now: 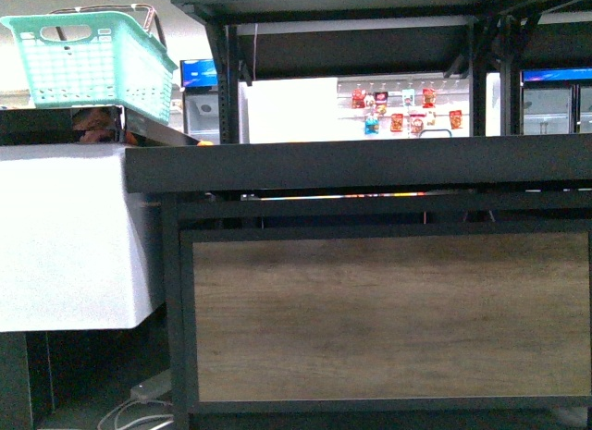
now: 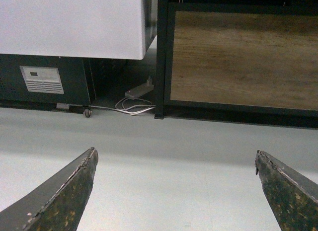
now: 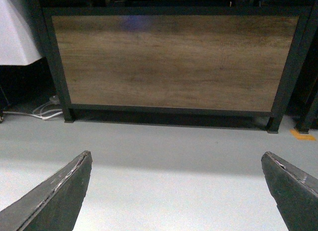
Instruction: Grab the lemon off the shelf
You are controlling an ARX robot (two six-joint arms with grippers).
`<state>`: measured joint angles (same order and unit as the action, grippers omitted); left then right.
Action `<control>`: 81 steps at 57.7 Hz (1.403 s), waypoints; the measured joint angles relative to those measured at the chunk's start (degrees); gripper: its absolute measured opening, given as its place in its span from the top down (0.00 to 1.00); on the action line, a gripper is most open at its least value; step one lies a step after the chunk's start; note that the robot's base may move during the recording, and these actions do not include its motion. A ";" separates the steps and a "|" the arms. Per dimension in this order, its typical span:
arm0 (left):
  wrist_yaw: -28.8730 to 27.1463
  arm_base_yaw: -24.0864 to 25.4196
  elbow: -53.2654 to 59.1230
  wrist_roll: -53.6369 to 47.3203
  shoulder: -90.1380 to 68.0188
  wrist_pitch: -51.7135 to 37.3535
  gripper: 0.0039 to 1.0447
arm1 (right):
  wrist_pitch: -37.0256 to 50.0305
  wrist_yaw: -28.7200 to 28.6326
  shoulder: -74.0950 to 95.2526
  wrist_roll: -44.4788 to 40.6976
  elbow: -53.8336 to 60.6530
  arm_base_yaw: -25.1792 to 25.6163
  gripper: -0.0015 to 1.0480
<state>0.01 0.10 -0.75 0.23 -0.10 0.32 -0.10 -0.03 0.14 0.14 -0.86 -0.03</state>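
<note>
- Left gripper [image 2: 175, 151] – jaws spread wide, nothing between them, aimed low over the floor [image 2: 149, 131].
- Right gripper [image 3: 176, 153] – just as wide and just as empty, facing the panel [image 3: 174, 62] square on.
- A cable [image 2: 134, 108] lies at the shelf's left foot. Only the left wrist view shows it clearly, along with the base of the white cabinet [image 2: 69, 22].
- Only the right wrist view shows the shelf's right foot and an orange floor mark [image 3: 302, 136].
- The front view shows neither arm. It alone shows the shelf [image 1: 370, 164] deck edge-on, and a basket [image 1: 92, 60] above the cabinet, off the deck's left end.
- I can't find the lemon in any view. I judge it sits on a deck top, which no camera sees from this height.
- Risks, as I judge them:
  - Both arms must rise past the deck's front edge, so an arm lifted too close could strike it.
  - Reaching in before the lemon is in sight could close on the wrong fruit.
  - The cable could snag if the base rolls left.
- Packets [image 1: 398, 106] hang on a far wall, seen through the frame.
</note>
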 joint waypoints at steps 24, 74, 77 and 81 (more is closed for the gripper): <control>0.00 0.00 0.00 0.00 0.00 0.00 0.07 | 0.00 0.00 0.00 0.00 0.00 0.00 0.02; 0.02 0.00 0.00 0.02 0.02 0.00 0.07 | 0.00 0.00 0.00 0.00 0.00 0.00 0.02; 0.04 0.00 -0.02 0.00 0.00 0.00 0.07 | 0.00 0.00 0.00 0.00 0.00 0.00 0.02; 0.00 0.00 0.00 0.00 0.00 0.00 0.07 | 0.00 -0.04 0.00 0.00 0.00 -0.02 0.02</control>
<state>0.01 0.10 -0.75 0.23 -0.10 0.32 -0.10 -0.08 0.14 0.14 -0.86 -0.05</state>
